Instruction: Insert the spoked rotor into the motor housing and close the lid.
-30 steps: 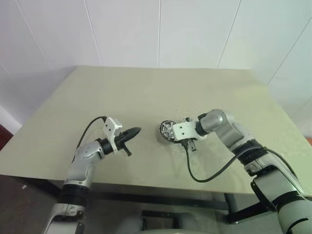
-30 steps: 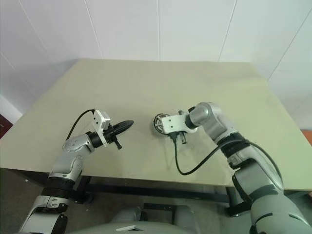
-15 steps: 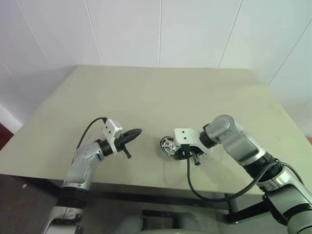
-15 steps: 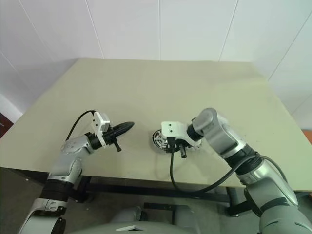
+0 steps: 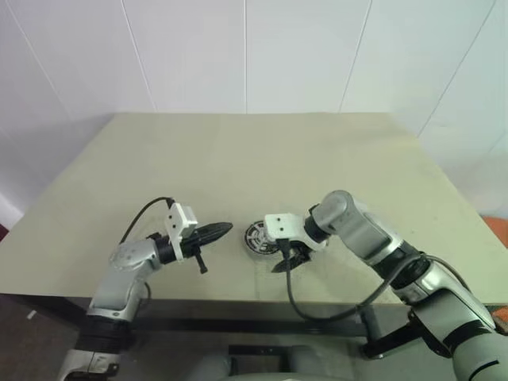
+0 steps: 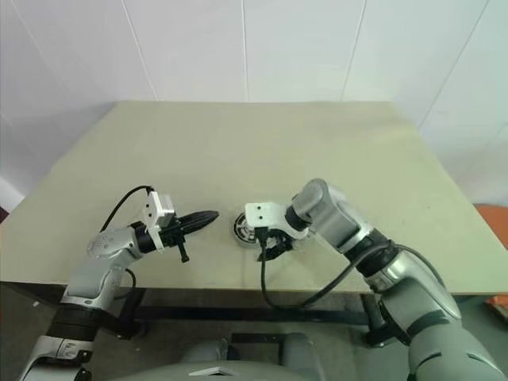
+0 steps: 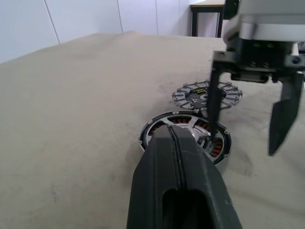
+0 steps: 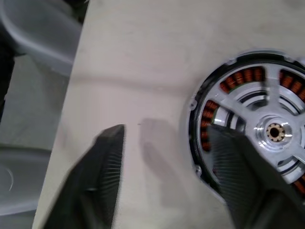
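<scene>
The motor housing (image 5: 257,236) lies on the table near its front edge, a black ring with copper windings (image 8: 238,76). The spoked rotor (image 8: 272,130) sits inside it, silver spokes over the windings. My right gripper (image 5: 287,259) points down beside the housing and is open; one finger (image 8: 238,167) hangs over the housing's rim, the other (image 8: 102,176) over bare table. The lid (image 7: 207,94), a dark grey ribbed disc, lies flat just beyond the housing, under my right wrist. My left gripper (image 5: 219,231) is shut and empty, level, its tip close to the housing's left side.
The beige table (image 5: 238,159) stretches away toward a white panelled wall. Its front edge (image 5: 262,300) runs just below both grippers. A black cable (image 5: 317,313) loops from my right wrist over that edge.
My right gripper has opened and tipped downward beside the housing, drawing back toward the table's front. The left gripper stays shut and has moved a little nearer the housing. The camera view has shifted.
</scene>
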Robot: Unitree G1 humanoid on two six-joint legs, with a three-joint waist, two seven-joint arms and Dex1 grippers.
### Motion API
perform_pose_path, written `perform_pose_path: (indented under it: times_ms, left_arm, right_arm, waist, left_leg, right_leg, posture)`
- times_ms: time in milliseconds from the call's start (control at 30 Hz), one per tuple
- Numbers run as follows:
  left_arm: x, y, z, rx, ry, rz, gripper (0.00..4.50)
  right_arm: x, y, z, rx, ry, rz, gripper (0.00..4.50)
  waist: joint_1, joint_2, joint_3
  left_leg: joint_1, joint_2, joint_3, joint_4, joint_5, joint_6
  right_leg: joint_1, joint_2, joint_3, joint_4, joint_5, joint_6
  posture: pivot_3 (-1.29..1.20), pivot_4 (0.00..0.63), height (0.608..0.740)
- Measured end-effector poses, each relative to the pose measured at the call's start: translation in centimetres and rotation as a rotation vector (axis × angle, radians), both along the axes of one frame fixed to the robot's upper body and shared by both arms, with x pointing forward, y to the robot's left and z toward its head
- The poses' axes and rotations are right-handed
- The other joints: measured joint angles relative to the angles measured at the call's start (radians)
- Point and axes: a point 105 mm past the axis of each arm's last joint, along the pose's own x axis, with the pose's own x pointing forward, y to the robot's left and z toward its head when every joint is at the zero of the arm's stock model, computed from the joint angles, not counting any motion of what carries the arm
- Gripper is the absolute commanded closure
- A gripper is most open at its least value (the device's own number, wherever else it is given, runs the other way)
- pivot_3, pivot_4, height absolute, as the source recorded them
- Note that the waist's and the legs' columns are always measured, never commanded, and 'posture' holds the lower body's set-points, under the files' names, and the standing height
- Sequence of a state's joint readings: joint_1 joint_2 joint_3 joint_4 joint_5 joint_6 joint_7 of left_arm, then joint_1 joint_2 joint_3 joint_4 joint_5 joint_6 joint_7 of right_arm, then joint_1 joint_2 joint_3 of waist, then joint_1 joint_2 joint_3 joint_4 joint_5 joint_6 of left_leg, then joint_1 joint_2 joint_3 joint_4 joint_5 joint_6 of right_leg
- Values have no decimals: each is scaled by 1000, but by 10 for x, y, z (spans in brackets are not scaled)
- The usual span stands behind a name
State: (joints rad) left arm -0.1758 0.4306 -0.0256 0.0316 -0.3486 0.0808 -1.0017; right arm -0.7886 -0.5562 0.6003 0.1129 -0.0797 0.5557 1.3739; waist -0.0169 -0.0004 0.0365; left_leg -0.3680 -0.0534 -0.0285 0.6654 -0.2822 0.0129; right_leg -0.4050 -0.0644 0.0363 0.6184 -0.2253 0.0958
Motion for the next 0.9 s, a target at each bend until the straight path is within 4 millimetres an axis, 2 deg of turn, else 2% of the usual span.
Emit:
perform_pose_path:
  times_ms: [133,200,233,333,400,433,467,567,667,733,900]
  left_arm:
    - [7,-4,-3,-21,13,4,4500]
    - [8,-7,-5,-25,17,1,4500]
    - [9,-9,-6,-28,17,-3,4500]
    - [12,-16,-4,-42,10,-15,4500]
    - [12,-16,-6,-43,18,-14,4500]
    - [12,-16,-6,-43,21,-12,4500]
    - [12,-16,-6,-43,21,-12,4500]
    - [12,-17,-5,-55,26,-24,4500]
    - [10,-17,-1,-94,44,-46,4500]
    - [8,-18,3,-110,49,-68,4500]
    - [5,-15,6,-104,57,-92,4500]
  right_arm:
    - [52,-8,67,69,-209,-109,1604]
    - [69,-13,91,68,-340,-122,2224]
    - [75,-19,94,43,-389,-128,2556]
    - [87,-52,78,-126,-483,-128,3630]
    - [85,-77,64,-240,-491,-108,4326]
    - [83,-88,57,-298,-486,-95,4455]
    - [82,-94,53,-326,-483,-89,4455]
    - [69,-129,34,-483,-431,-46,4455]
    - [58,-147,22,-542,-361,-37,4455]
    - [50,-149,15,-541,-304,-29,4455]
    - [22,-139,0,-432,-110,-18,4455]
  waist:
    - [4,1,1]
    - [6,1,0]
    - [6,0,0]
    - [9,0,0]
    - [7,0,0]
    - [6,0,0]
    - [6,0,0]
    - [7,0,0]
    - [5,1,0]
    - [3,1,0]
    - [7,1,0]
  left_leg:
    - [0,0,-1,0,2,2]
    - [0,1,-4,0,2,2]
    - [-2,1,-4,0,2,2]
    - [-9,-2,-2,-2,2,2]
    - [-11,-3,0,-3,0,3]
    - [-13,-3,1,-3,0,3]
    - [-16,-3,1,-3,0,3]
    - [-21,-3,1,-2,0,2]
    - [-20,-2,1,-2,1,2]
    - [-19,-1,1,-2,1,2]
    - [-14,-1,1,-1,1,2]
  right_leg:
    - [-2,1,-2,1,4,-4]
    - [-2,2,-3,0,4,-4]
    - [-2,2,-3,0,4,-4]
    - [-8,-1,-4,-4,4,-3]
    - [-10,-4,-4,-5,5,-3]
    - [-13,-4,-4,-5,5,-2]
    - [-16,-5,-4,-5,5,-2]
    - [-22,-4,-4,-4,5,-2]
    - [-22,-3,-4,-4,4,-4]
    - [-21,-2,-3,-3,4,-5]
    - [-16,-1,-3,-2,4,-5]
  posture:
    - [0,0,740]
    - [0,0,740]
    - [0,0,740]
    - [0,0,740]
    - [0,0,740]
    - [0,0,740]
    - [0,0,740]
    - [0,0,740]
    - [0,0,740]
    - [0,0,740]
    - [0,0,740]
